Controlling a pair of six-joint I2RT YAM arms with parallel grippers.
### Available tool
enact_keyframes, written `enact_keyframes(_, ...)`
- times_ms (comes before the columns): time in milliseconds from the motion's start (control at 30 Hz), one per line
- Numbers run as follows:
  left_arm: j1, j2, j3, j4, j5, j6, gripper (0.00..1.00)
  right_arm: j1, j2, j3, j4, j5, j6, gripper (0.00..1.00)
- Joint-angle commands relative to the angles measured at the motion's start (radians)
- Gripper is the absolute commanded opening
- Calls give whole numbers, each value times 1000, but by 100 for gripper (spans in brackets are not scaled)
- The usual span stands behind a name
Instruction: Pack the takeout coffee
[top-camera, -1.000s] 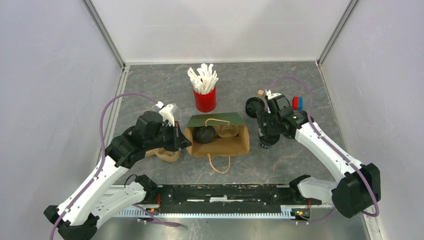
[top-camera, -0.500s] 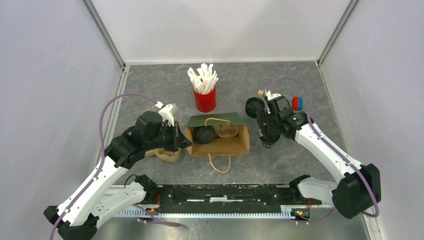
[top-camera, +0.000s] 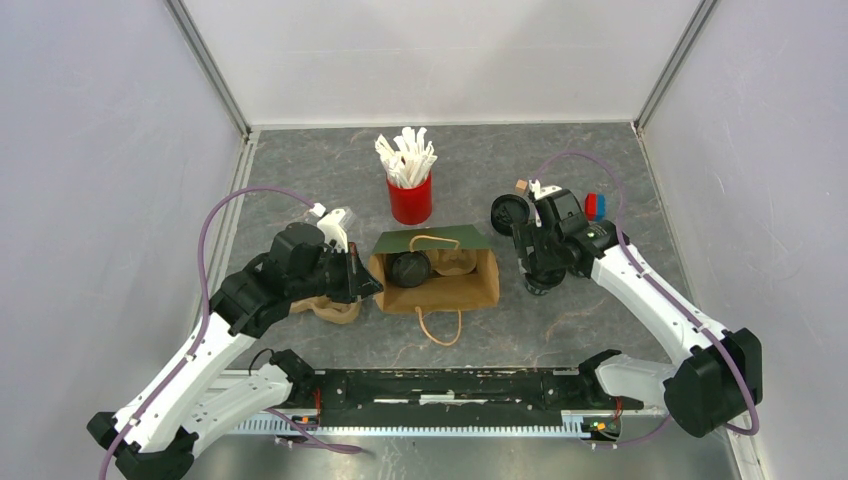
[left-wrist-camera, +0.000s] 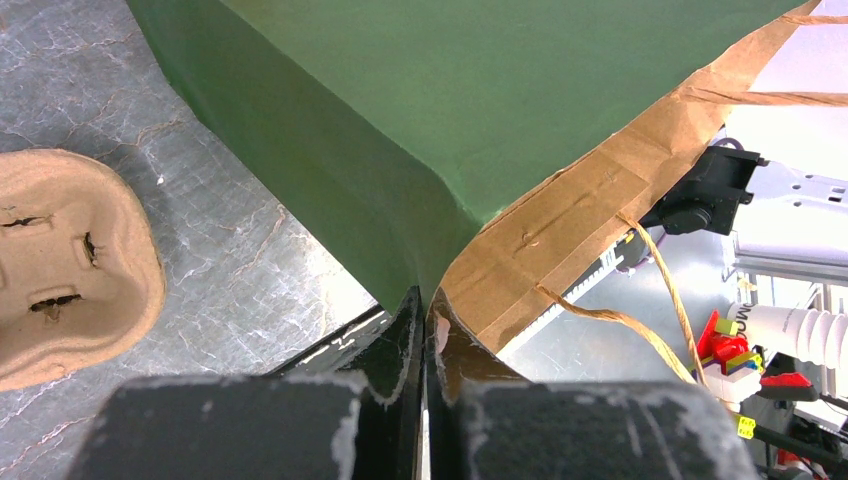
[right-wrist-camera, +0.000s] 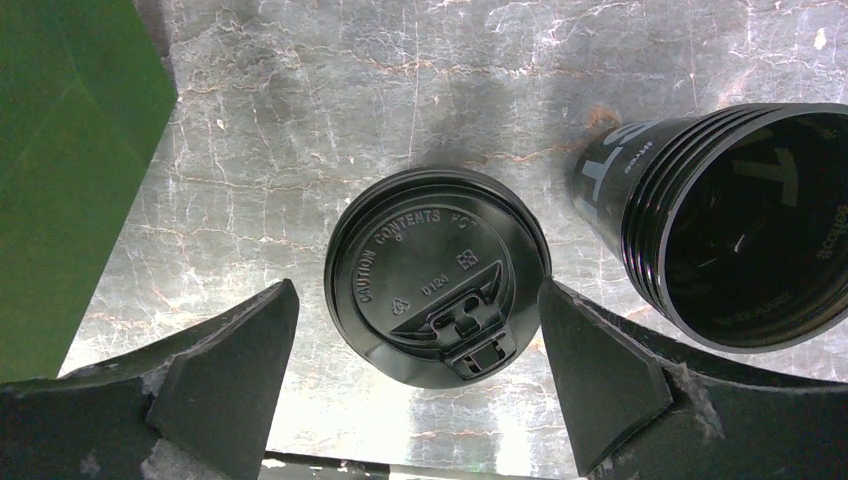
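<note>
The black paper cup (right-wrist-camera: 740, 225) with white lettering lies on its side, its open mouth towards the right wrist camera; in the top view it (top-camera: 508, 212) is under the right gripper. A flat round black lid (right-wrist-camera: 438, 288) sits on a standing cup. My right gripper (right-wrist-camera: 415, 300) is open, with one finger on each side of the lid and not touching it. In the top view the right gripper (top-camera: 538, 278) hovers over the lid, right of the green paper bag (top-camera: 445, 285). My left gripper (left-wrist-camera: 428, 305) is shut on the bag's (left-wrist-camera: 450, 100) left rim.
A round black object (top-camera: 410, 268) and a brown cardboard holder (top-camera: 455, 262) sit inside the bag. A cardboard cup carrier (top-camera: 335, 308) lies under the left arm. A red cup of white sticks (top-camera: 410, 195) stands behind the bag. Small blocks (top-camera: 595, 205) lie at the right.
My right gripper has stayed over the lid. The left gripper and the bag have not moved.
</note>
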Motion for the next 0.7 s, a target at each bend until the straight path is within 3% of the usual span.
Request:
enact_keyframes(0, 0, -15, 9, 13, 9, -32, 2, -2, -5, 21, -12, 23, -17, 96)
enact_keyframes(667, 0, -12, 11, 14, 13, -31, 2, -3, -6, -30, 21, 40, -37, 95)
